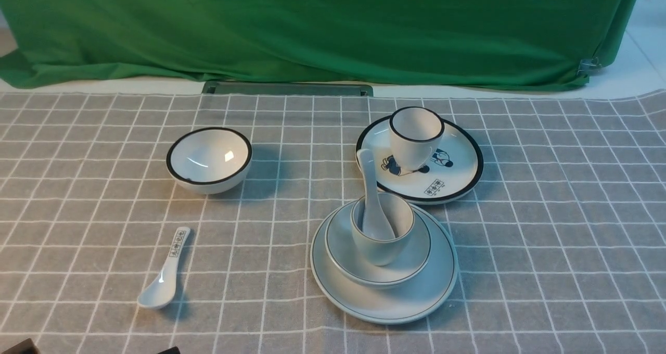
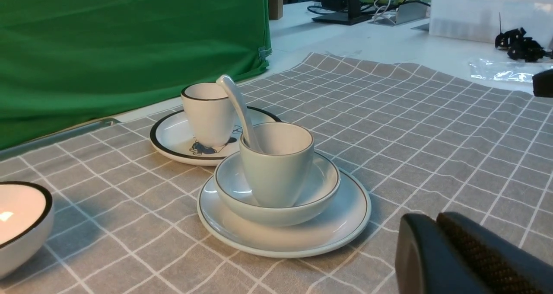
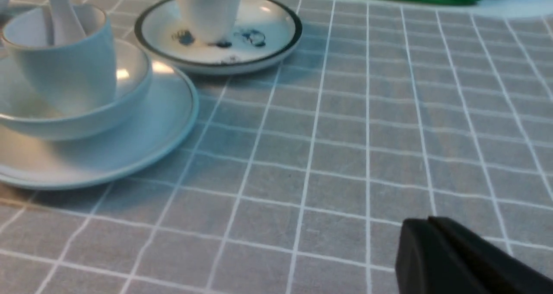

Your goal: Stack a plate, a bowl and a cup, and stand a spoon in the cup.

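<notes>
The plain white plate (image 1: 416, 296) lies on the checked cloth with the thin-rimmed bowl (image 1: 411, 252) on it and the small cup (image 1: 382, 250) inside the bowl. The plain white spoon (image 1: 370, 198) stands in the cup, handle leaning away. The same stack shows in both wrist views: plate (image 2: 328, 229) (image 3: 142, 142), bowl (image 2: 319, 186) (image 3: 129, 91), cup (image 2: 276, 168) (image 3: 69, 69), spoon (image 2: 239, 108) (image 3: 65, 13). My left gripper (image 2: 436, 218) is shut and empty, well clear of the plate. My right gripper (image 3: 427, 221) is shut and empty, well clear of the stack. Only dark bits of the left gripper show in the front view, at the bottom left edge.
A black-rimmed cartoon plate (image 1: 452, 177) behind the stack carries a black-rimmed cup (image 1: 415, 135). A black-rimmed bowl (image 1: 209, 159) stands at the left, and a marked-handle spoon (image 1: 165, 273) lies near the front left. A green cloth (image 1: 312, 31) hangs at the back.
</notes>
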You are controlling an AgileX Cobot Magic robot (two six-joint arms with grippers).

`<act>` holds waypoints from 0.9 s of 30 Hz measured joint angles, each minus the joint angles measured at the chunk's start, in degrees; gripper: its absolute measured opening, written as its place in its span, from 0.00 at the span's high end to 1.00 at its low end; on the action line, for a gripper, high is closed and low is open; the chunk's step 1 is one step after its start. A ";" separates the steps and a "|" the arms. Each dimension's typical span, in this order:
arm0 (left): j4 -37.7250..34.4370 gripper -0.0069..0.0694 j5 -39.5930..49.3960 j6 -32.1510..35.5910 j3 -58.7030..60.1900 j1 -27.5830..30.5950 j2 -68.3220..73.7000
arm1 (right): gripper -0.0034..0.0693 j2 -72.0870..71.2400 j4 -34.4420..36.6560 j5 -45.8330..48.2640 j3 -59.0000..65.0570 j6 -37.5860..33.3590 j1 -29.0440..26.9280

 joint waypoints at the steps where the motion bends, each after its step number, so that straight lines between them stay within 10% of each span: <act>1: 0.00 0.89 0.00 0.00 0.00 0.00 0.06 | 0.93 0.01 -0.82 0.24 0.00 0.00 0.13; 27: 0.00 0.89 -0.01 0.36 0.00 0.00 0.36 | 0.89 -0.01 -2.29 0.84 0.00 0.00 2.39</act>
